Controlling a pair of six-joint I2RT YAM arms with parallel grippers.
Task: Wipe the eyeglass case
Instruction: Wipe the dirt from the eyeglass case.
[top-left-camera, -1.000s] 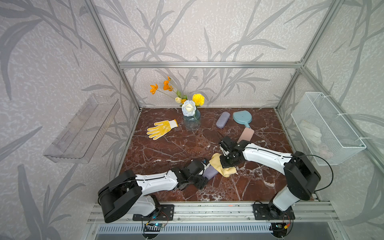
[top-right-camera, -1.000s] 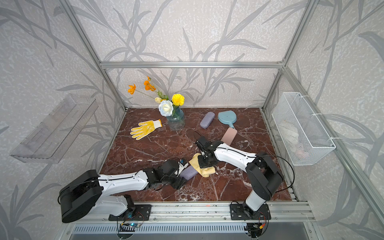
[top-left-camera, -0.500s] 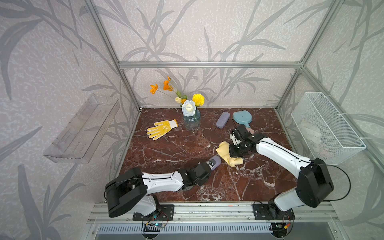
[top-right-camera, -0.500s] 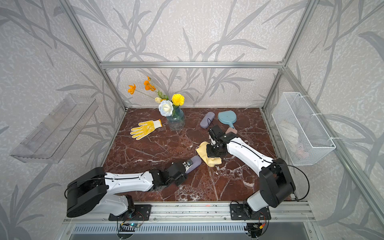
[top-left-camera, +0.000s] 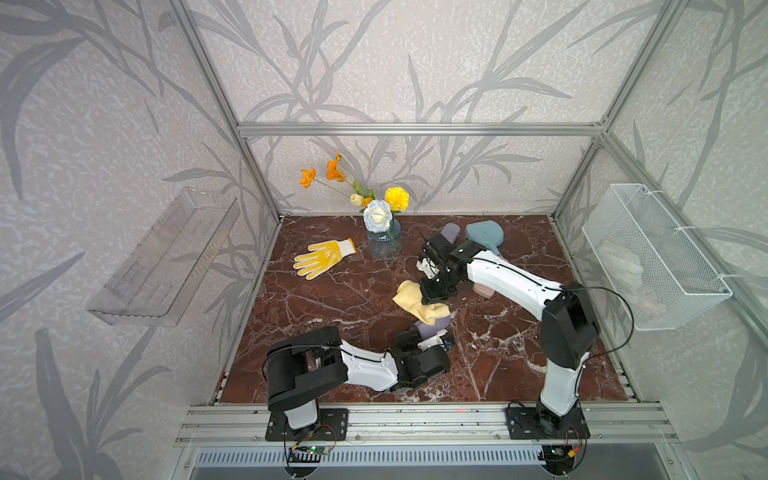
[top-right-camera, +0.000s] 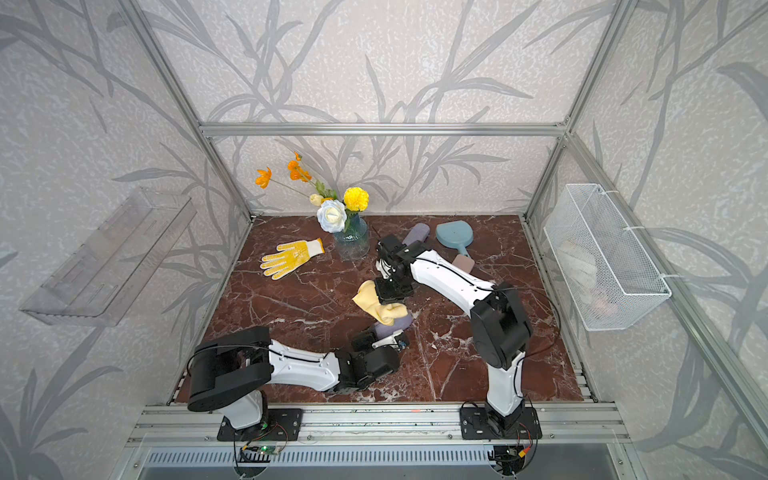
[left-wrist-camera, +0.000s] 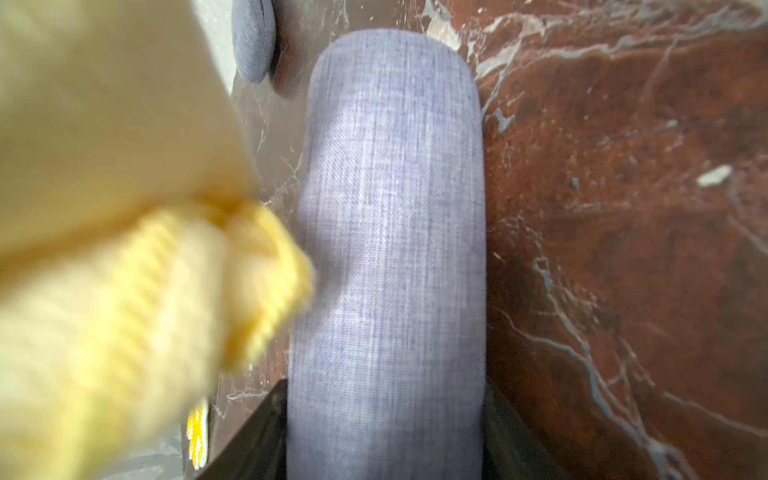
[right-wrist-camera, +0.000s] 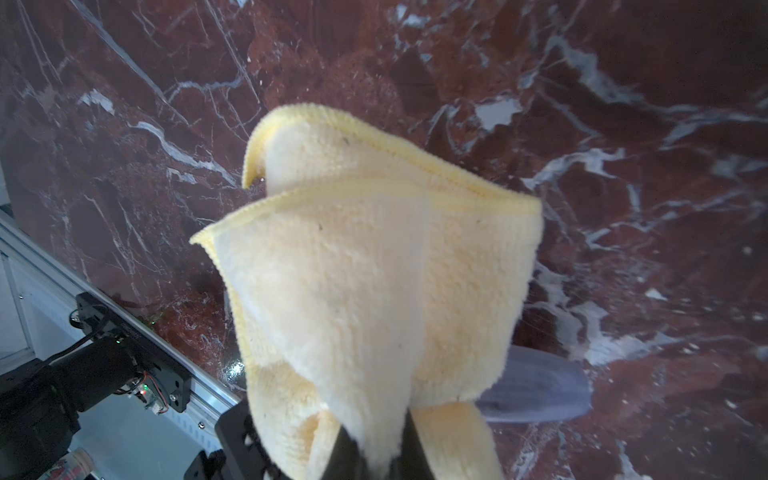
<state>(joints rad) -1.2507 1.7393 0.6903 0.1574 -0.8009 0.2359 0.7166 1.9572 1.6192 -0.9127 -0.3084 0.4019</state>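
Observation:
The eyeglass case is a lavender fabric oval low over the marble near the front. My left gripper is shut on its near end. In the left wrist view the case runs out from between the dark fingers. My right gripper is raised behind the case and shut on a yellow cloth. The cloth hangs down beside the case. The right wrist view shows the cloth pinched in the right gripper, with the case behind it.
At the back of the marble floor are a second lavender case, a blue hand mirror, a flower vase and a yellow glove. A pink object lies under the right arm. A wire basket hangs on the right wall.
My right gripper has lifted the cloth up and back, off the case. My left gripper has turned the case so it points toward the back and has tightened slightly.

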